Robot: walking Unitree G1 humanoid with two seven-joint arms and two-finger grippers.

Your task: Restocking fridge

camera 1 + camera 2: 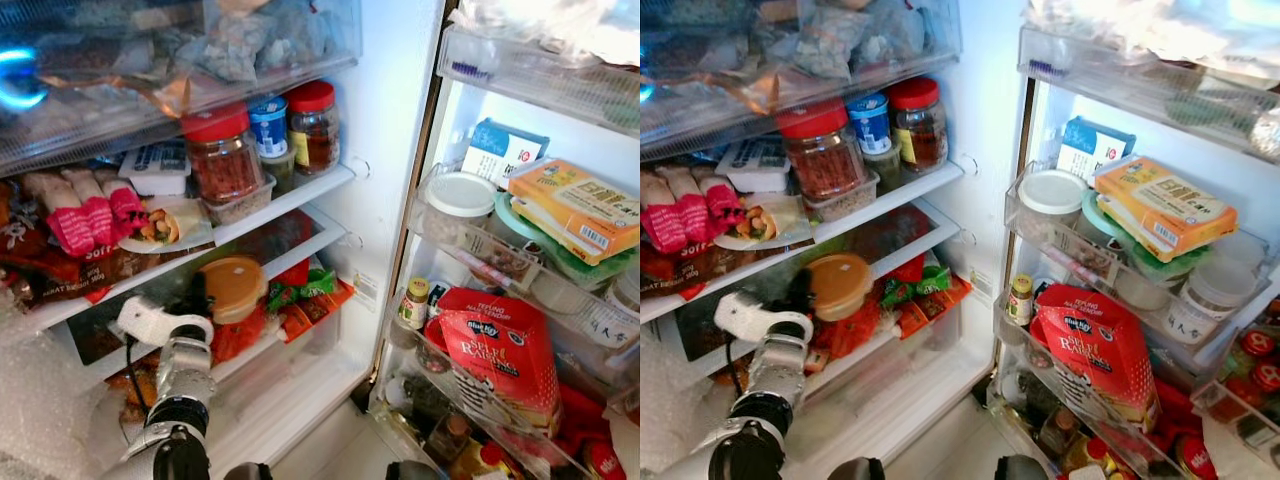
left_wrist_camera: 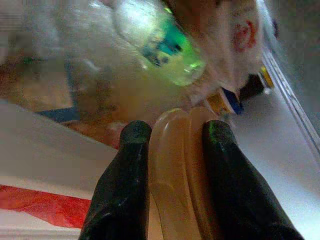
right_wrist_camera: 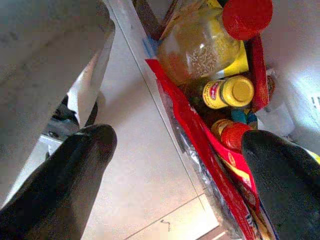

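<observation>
Left arm (image 1: 180,385): silver metal segments are showing, ribbed near the wrist, with a black ring band below and a black joint at the base. A white, rounded wrist housing (image 1: 150,322) is sitting at the top. A thin black cable (image 1: 130,370) is looping down alongside the arm. Left gripper (image 2: 172,137): fingers are glossy black, tapered, rounded at the tips. Right gripper (image 3: 177,142): fingers (image 3: 75,165) are looking the same, smooth black with blunt ends.

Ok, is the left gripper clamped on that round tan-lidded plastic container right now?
Yes, the left gripper has its black fingers pressed on both sides of the round tan-lidded plastic container.
</observation>
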